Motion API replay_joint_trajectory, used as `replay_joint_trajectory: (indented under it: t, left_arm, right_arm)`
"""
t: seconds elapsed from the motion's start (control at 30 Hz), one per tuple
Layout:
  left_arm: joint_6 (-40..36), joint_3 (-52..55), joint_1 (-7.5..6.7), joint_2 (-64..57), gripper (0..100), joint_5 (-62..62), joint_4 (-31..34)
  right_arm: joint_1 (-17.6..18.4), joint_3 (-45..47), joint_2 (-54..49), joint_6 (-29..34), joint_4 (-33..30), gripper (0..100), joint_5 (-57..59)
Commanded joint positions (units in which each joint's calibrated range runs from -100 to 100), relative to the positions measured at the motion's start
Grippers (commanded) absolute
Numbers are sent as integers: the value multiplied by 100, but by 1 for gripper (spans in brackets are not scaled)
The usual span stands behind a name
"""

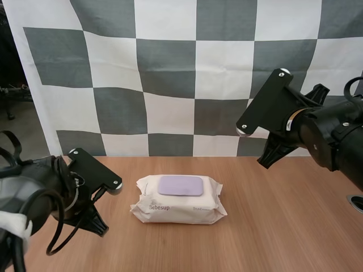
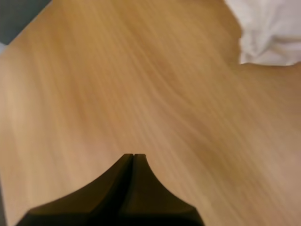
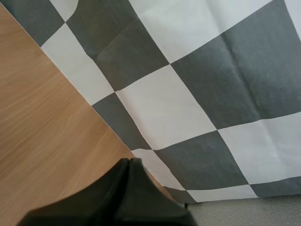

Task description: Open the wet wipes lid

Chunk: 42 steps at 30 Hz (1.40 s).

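Observation:
A white pack of wet wipes (image 1: 178, 200) lies flat in the middle of the wooden table (image 1: 272, 226), its lilac lid (image 1: 180, 185) closed on top. My left gripper (image 2: 133, 157) is shut, its fingers together as one dark wedge low over bare wood, with a corner of the pack of wet wipes (image 2: 270, 33) some way ahead of it. In the high view the left arm (image 1: 62, 190) sits to the left of the pack. My right gripper (image 3: 129, 161) is shut too, raised over the table's far right edge. The right arm (image 1: 306, 124) hangs high at the right.
Bare wood surrounds the pack on all sides. A round dark fitting (image 1: 356, 203) sits at the table's right edge.

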Motion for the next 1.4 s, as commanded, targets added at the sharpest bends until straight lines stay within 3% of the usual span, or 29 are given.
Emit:
replay_joint_trajectory:
  t: [0.0, 0.13, 0.5, 0.63, 0.9, 1.0, 1.23, 1.37]
  left_arm:
    - [2459, -74, 2, 6, 0, 604, -3879]
    - [2481, -482, 2, 6, 0, 1830, -4289]
    - [2235, -1094, 11, 99, 0, 3420, -4253]
    - [2213, -1106, 187, 512, 0, 4258, -4224]
    - [2781, -1155, 920, 1378, 0, 4774, -4321]
    - [3072, -1155, 1115, 1568, 0, 4774, -4298]
    - [3500, -1155, 1144, 1802, 0, 4774, -4323]
    - [3786, -954, 1144, 1862, 17, 4774, -4373]
  right_arm:
    - [-2, 1, -1, -5, 3, 0, 40]
    - [-2, 1, -1, -5, 3, 0, 89]
    - [-2, 1, -1, -5, 3, 0, 560]
    - [-2, 1, -1, -5, 3, 0, 484]
    - [-2, 1, -1, -53, 3, 0, 396]
    - [-2, 1, -1, -67, 3, 0, 358]
    - [-2, 1, -1, -67, 33, 0, 357]
    - [-2, 1, -1, -67, 139, 0, 406]
